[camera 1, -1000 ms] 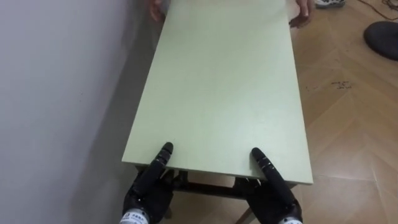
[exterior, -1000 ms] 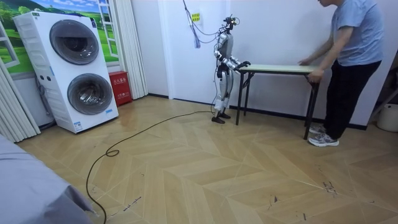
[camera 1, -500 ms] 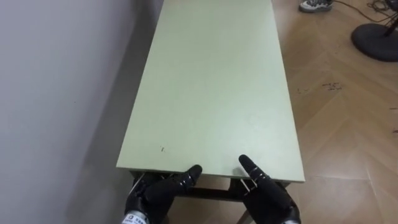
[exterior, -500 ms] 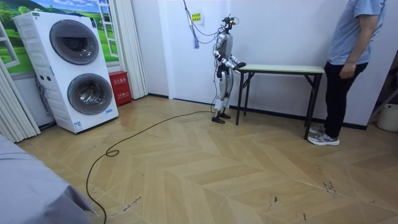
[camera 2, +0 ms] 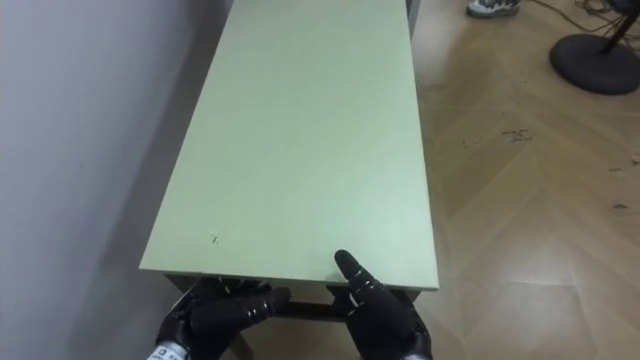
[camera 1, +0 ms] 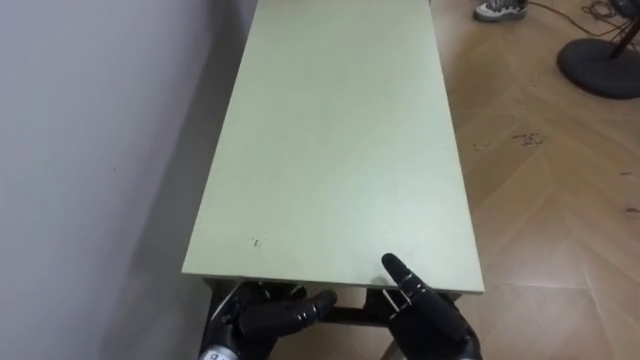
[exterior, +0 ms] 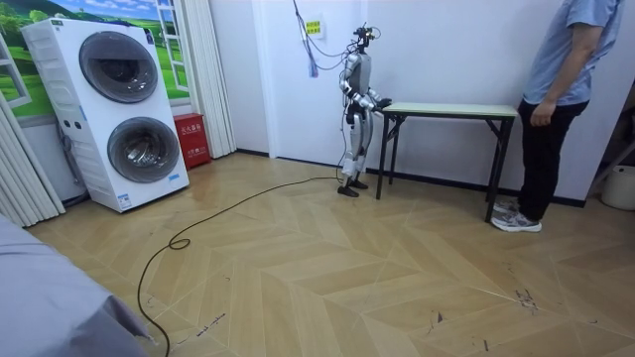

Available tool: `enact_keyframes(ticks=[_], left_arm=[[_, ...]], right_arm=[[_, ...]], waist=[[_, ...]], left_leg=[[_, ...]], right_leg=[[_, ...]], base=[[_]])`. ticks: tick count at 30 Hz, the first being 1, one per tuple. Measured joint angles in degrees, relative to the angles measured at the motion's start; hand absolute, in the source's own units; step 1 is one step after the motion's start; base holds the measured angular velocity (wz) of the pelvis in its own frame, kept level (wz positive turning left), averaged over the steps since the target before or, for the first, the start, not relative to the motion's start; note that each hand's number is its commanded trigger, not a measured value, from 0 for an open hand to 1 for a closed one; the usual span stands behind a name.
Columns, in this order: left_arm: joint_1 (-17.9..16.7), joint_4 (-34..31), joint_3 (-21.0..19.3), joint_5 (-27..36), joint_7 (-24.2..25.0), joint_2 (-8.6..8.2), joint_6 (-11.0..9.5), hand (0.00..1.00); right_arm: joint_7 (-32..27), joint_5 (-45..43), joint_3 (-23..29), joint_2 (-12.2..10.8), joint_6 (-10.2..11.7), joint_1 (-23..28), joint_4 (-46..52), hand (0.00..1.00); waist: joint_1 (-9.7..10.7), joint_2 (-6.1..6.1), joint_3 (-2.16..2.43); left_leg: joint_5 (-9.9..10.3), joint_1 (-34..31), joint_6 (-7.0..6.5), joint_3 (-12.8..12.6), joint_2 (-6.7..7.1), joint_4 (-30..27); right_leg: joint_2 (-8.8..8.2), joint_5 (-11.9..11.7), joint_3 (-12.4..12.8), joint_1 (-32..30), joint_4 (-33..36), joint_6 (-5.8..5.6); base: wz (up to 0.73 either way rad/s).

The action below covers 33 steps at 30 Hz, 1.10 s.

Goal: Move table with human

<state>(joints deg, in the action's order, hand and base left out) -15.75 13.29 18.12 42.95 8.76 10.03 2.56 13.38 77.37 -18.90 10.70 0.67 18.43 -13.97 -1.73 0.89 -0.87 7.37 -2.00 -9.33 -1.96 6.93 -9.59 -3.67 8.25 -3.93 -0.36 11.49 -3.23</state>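
Note:
A long table [camera 1: 340, 150] with a pale green top and black legs stands along the white wall. I stand at its near short end, seen in the room view beside the table [exterior: 451, 109]. My left hand [camera 1: 262, 318] is just below the near edge, its fingers straight and pointing right, holding nothing. My right hand [camera 1: 428, 318] is open at the same edge, its thumb [camera 1: 396, 270] lying up over the tabletop rim. At the far end a person [exterior: 561, 89] stands upright with both hands off the table.
The white wall [camera 1: 90, 150] runs close along the table's left side. Open wooden floor [camera 1: 550, 220] lies to its right. A dark round stand base [camera 1: 600, 65] and the person's shoe [camera 1: 497, 10] sit past the far end. A washer stack [exterior: 119, 109] stands at the room view's left.
My left hand has uncurled from the table's near edge, and has dropped below it. The person let go of the far end and straightened up.

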Motion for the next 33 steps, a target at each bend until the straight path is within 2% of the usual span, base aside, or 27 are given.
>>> enact_keyframes(ticks=[3, 9, 11, 13, 16, 20, 24, 26, 29, 33], left_arm=[[-0.01, 3.89, 0.16, -0.01, 0.80, 0.37, -0.38, 0.00], [-0.08, 9.11, 0.01, -2.66, 0.97, 1.24, -0.60, 0.00], [1.44, 15.73, -0.05, -2.64, 1.08, 1.09, -1.12, 0.00], [1.50, 18.91, -0.08, -2.34, 0.61, 1.11, -1.10, 0.00], [1.41, 20.46, -0.08, -2.41, 0.18, 1.37, -1.12, 0.00], [2.47, 27.36, -0.55, -2.54, -0.78, 1.37, -1.41, 0.00], [2.12, 30.47, -2.16, -2.33, -1.92, 1.26, -1.59, 0.00], [2.08, 32.91, -3.45, -2.40, -2.15, 1.30, -1.70, 0.00], [2.34, 36.79, -4.51, -2.61, -2.34, 1.22, -1.78, 0.00], [2.66, 41.84, -5.66, -2.61, -2.41, 0.48, -2.28, 0.00]], right_arm=[[2.70, -2.00, -0.05, -0.02, -0.02, -0.88, -3.94, 0.00], [3.46, -5.53, 0.24, -0.12, -0.02, -1.06, -8.86, 0.00], [5.37, -8.35, 0.80, -1.64, -0.03, -2.87, -15.06, 0.00], [5.83, -10.44, 1.55, -2.49, -0.05, -3.45, -17.15, 0.00], [7.06, -11.80, 2.11, -2.45, -0.10, -3.78, -18.10, 0.00], [9.89, -14.13, 2.28, -2.52, -0.09, -5.29, -22.87, 0.00], [8.11, -18.47, 3.24, -2.51, -0.16, -5.84, -29.59, 0.00], [6.73, -20.16, 5.30, -2.33, -0.48, -4.73, -33.89, 0.00], [6.04, -21.75, 9.23, -2.00, 0.76, -5.77, -39.81, 0.00], [4.10, -24.08, 11.00, -2.02, 1.06, -5.75, -46.71, 0.00]], waist=[[0.07, -0.31, 0.11], [0.22, -1.24, 0.34], [0.31, -1.54, 0.51], [0.33, -1.64, 0.51], [0.47, -1.74, 0.46], [1.57, -1.80, 0.45], [1.43, -2.06, 0.50], [1.52, -2.07, 0.51], [1.93, -2.11, 0.41], [1.60, -1.99, 0.31]], left_leg=[[0.44, 0.72, 0.40, 0.06, -0.11, 0.20], [0.35, 0.81, 0.27, 0.49, -0.29, -0.03], [0.42, 1.92, 0.35, 0.46, -0.35, 0.46], [0.58, 2.21, 0.40, 0.27, -0.36, 0.56], [0.59, 1.83, 0.39, 0.36, -0.36, 0.47], [0.73, 2.32, 0.42, 0.53, -0.39, 0.62], [0.80, 2.07, 0.40, 0.79, -0.38, 0.74], [0.82, 1.80, 0.36, 0.76, -0.38, 0.51], [0.94, 1.79, 0.39, 0.58, -0.43, 0.48], [1.07, 1.81, 0.52, 0.49, -0.60, 0.52]], right_leg=[[0.16, -0.04, -0.08, 1.17, -0.94, 0.05], [0.31, -0.03, -0.75, 1.29, -1.01, 0.09], [0.39, -0.03, -0.67, 2.39, -1.52, 0.09], [0.39, -0.03, -0.84, 2.48, -1.87, 0.09], [0.35, -0.05, -1.10, 2.39, -1.91, 0.11], [0.43, -0.06, -1.23, 2.65, -1.97, 0.13], [0.45, -0.08, -1.25, 2.46, -1.89, 0.15], [0.45, -0.07, -1.13, 2.41, -1.86, 0.15], [0.51, -0.06, -0.94, 2.34, -1.98, 0.17], [0.70, -0.06, -0.75, 2.32, -1.98, 0.18]], base=[[0.00], [0.03], [-0.02], [-0.06], [0.01], [0.01], [0.05], [-0.04], [-0.05], [0.00]])
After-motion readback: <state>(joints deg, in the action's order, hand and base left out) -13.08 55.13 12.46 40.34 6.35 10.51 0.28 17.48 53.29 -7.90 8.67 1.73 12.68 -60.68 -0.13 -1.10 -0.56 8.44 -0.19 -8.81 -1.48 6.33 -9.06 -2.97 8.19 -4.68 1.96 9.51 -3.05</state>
